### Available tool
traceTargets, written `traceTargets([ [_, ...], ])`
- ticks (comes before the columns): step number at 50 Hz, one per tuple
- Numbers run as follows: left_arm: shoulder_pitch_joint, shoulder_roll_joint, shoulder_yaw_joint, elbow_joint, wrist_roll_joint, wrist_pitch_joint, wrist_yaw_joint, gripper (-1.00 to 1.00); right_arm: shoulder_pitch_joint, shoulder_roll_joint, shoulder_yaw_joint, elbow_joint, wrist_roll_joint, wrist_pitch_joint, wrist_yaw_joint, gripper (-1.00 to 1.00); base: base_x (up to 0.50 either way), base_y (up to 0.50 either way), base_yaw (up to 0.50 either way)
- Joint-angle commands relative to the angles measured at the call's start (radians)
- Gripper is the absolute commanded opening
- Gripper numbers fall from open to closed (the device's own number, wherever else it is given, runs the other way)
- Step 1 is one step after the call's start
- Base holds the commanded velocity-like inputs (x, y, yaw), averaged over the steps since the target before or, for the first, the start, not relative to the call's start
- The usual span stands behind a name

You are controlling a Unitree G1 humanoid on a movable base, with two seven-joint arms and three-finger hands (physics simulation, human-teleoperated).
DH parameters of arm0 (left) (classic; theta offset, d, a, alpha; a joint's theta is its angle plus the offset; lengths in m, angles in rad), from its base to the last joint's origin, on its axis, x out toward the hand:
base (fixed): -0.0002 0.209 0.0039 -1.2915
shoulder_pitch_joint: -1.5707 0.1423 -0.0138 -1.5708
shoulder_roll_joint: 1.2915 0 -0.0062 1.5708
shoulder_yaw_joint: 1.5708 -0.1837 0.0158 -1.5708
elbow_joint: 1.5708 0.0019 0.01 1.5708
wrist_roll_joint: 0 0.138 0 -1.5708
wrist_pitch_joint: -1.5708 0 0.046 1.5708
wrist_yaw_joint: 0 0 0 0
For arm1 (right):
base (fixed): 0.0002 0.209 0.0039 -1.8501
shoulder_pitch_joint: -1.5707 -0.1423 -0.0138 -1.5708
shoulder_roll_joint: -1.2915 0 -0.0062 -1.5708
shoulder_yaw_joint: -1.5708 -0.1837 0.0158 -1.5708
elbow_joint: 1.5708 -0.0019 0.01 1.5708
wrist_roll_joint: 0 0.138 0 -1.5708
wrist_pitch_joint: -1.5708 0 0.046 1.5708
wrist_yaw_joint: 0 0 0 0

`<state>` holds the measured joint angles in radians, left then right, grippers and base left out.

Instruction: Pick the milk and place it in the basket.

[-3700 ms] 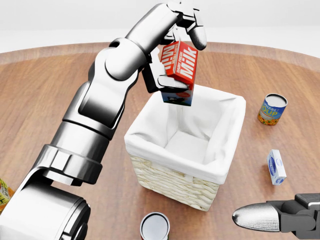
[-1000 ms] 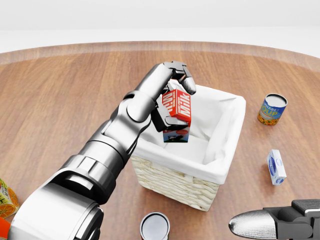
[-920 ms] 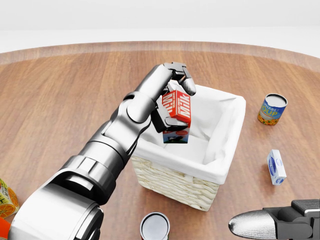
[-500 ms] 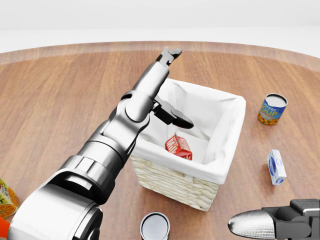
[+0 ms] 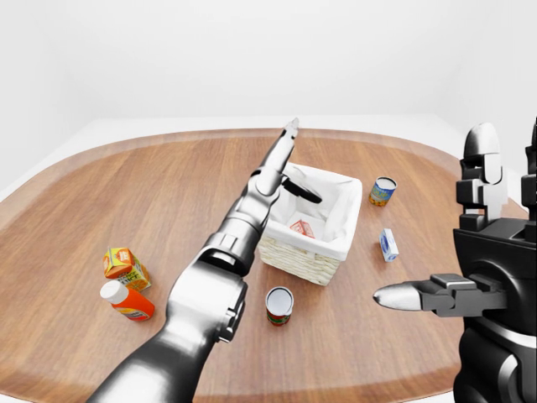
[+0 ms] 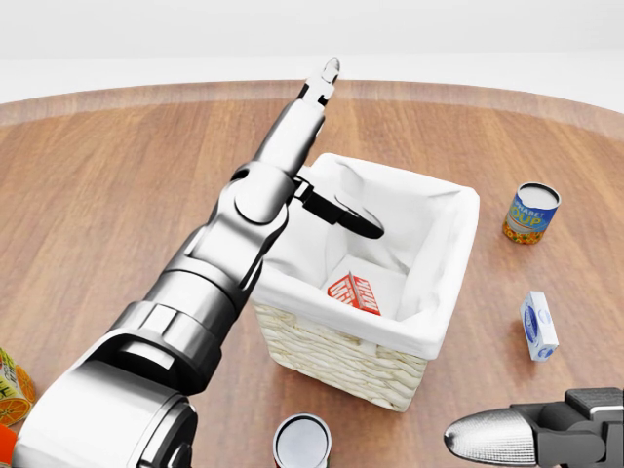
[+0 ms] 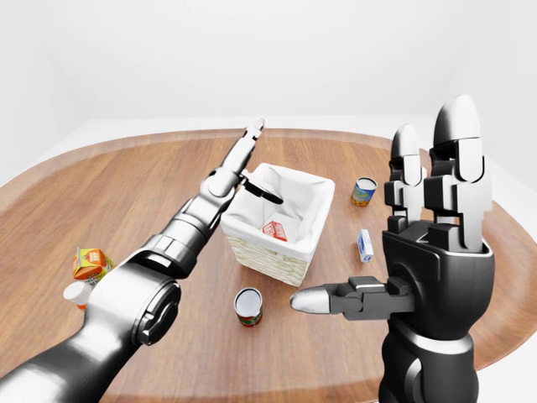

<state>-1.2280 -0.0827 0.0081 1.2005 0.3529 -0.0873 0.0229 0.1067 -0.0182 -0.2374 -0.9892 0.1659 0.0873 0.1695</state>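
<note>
The red milk carton [image 6: 354, 292] lies on its side on the white cloth lining at the bottom of the wicker basket [image 6: 336, 359]. My left hand [image 6: 336, 161] hangs open above the basket's top-left rim. Its fingers [image 6: 328, 76] stretch straight toward the top of the head view, and its thumb [image 6: 353, 220] juts out over the basket. Nothing is between them, and the carton is well below the hand. In the right-eye view my right hand [image 7: 403, 235] is raised at the right, open and empty, with fingers upright and thumb pointing left.
A soup can [image 6: 531, 213] and a small blue-white carton [image 6: 538, 326] stand to the right of the basket. Another can [image 6: 302, 441] sits just below it. An orange juice carton [image 5: 124, 267] and a white-capped bottle [image 5: 126, 300] lie at the left on the wooden table [image 6: 117, 195].
My left hand lowered the milk into the basket, opened and let it go. The carton dropped and now lies on its side. The fingers have straightened upward. The right hand stayed still.
</note>
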Motion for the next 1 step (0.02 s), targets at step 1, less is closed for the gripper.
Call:
traceTargets([
  [1, 0.026, 0.015, 0.015, -0.102, -0.119, 0.000, -0.039, 1.00, 0.004, 0.001, 0.005, 0.003, -0.005, 0.000, 0.001, 1.00, 0.00, 0.00, 0.00],
])
